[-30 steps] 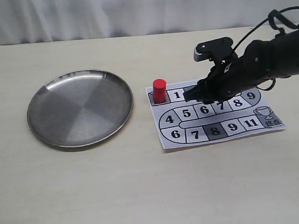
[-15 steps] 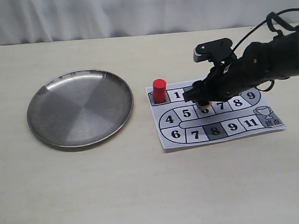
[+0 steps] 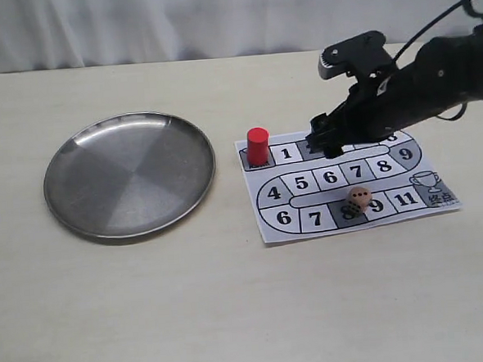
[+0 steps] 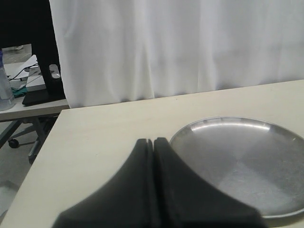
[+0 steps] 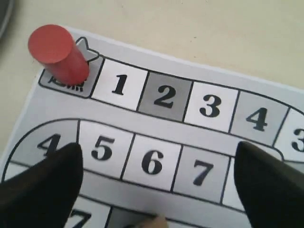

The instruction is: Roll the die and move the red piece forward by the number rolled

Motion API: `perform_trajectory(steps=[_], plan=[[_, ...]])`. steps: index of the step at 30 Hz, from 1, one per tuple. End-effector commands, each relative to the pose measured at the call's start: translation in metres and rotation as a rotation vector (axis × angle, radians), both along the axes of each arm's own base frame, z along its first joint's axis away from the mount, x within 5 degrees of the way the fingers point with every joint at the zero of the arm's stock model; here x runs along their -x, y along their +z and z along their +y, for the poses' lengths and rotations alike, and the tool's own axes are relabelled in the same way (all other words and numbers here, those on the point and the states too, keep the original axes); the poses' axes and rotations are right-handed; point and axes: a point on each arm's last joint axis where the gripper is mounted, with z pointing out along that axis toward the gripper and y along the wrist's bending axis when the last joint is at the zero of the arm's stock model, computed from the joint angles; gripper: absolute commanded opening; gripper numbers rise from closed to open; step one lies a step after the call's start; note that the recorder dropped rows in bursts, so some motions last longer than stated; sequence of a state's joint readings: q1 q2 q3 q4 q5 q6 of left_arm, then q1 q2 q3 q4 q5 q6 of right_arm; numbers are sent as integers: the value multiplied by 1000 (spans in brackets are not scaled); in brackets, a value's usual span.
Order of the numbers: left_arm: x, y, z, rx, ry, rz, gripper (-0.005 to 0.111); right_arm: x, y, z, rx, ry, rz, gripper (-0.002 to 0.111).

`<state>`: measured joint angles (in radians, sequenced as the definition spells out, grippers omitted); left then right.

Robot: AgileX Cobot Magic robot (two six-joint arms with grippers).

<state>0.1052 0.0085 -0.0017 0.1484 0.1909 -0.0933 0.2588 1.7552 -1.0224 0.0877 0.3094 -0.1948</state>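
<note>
The beige die point(image 3: 358, 199) lies on the paper game board point(image 3: 440, 206), on the bottom row between squares 8 and 9; only a sliver of the die point(image 5: 156, 221) shows in the right wrist view. The red piece point(image 3: 258, 145) point(image 5: 59, 52) stands upright on the start square, left of square 1. My right gripper point(image 3: 327, 147) point(image 5: 159, 159) hovers open above the board's upper rows, nothing between its fingers point(image 5: 45, 183). The left gripper point(image 4: 154, 142) is shut and empty, beside the steel plate point(image 4: 247, 161); it is out of the exterior view.
A round steel plate point(image 3: 129, 173) sits left of the board, empty. White curtain runs along the table's far edge. Bare tabletop lies in front of the board and plate.
The right gripper opened and rose away toward the back right. The die dropped out of it and came to rest on the board's bottom row near 8 and 9.
</note>
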Motion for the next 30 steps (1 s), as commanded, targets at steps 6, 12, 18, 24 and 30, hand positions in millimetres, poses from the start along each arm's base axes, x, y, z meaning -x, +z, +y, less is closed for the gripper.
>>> perform_trajectory(steps=[6, 12, 18, 24, 30], plan=[[0, 1, 0, 6, -4, -21, 0, 62, 18, -16, 15, -18, 185, 5], [0, 1, 0, 6, -4, -21, 0, 90, -24, -24, 8, -52, 218, 5], [0, 1, 0, 6, -4, -21, 0, 87, -56, -23, 36, -55, 301, 5], [0, 1, 0, 6, -4, -21, 0, 85, -67, -23, 44, -57, 322, 5], [0, 1, 0, 6, -4, -21, 0, 84, -67, -23, 41, -60, 313, 5]])
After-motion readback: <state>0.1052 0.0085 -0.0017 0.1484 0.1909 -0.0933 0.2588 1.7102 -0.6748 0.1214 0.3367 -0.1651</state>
